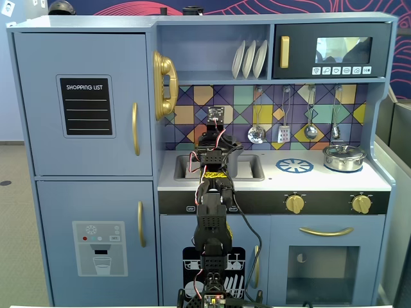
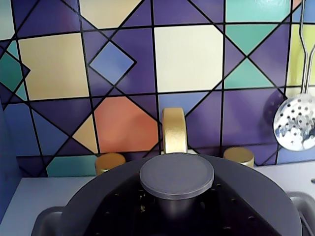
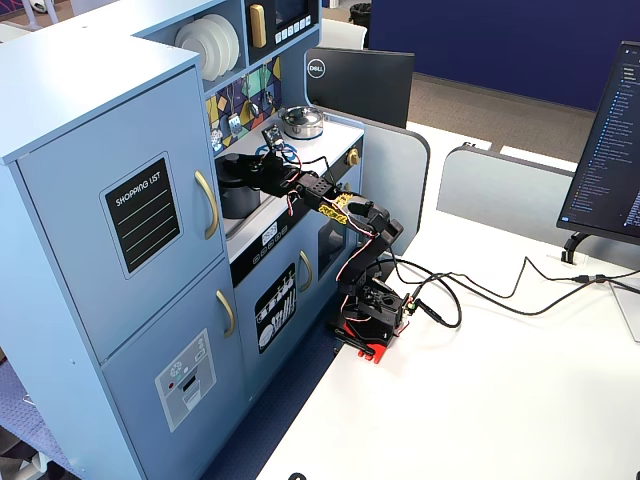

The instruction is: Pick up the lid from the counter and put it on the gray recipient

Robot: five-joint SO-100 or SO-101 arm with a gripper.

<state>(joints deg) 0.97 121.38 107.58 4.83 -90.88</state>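
Observation:
The dark-gray lid (image 2: 98, 196) fills the bottom of the wrist view, its round knob (image 2: 177, 176) close to the camera. It appears to lie level over the gray recipient (image 3: 238, 200). The recipient stands in the sink (image 1: 253, 168). In a fixed view the arm reaches over the counter, and the gripper (image 3: 260, 166) sits at the lid's top. The black fingers show on both sides of the knob in the wrist view, but I cannot tell whether it holds the knob.
A gold faucet (image 2: 174, 130) with two gold knobs (image 2: 110, 162) rises just behind the recipient, against the tiled backsplash. A slotted spoon (image 2: 295, 123) hangs at the right. The shiny silver pot (image 1: 343, 157) sits on the right burner, beside the blue burner ring (image 1: 295, 165).

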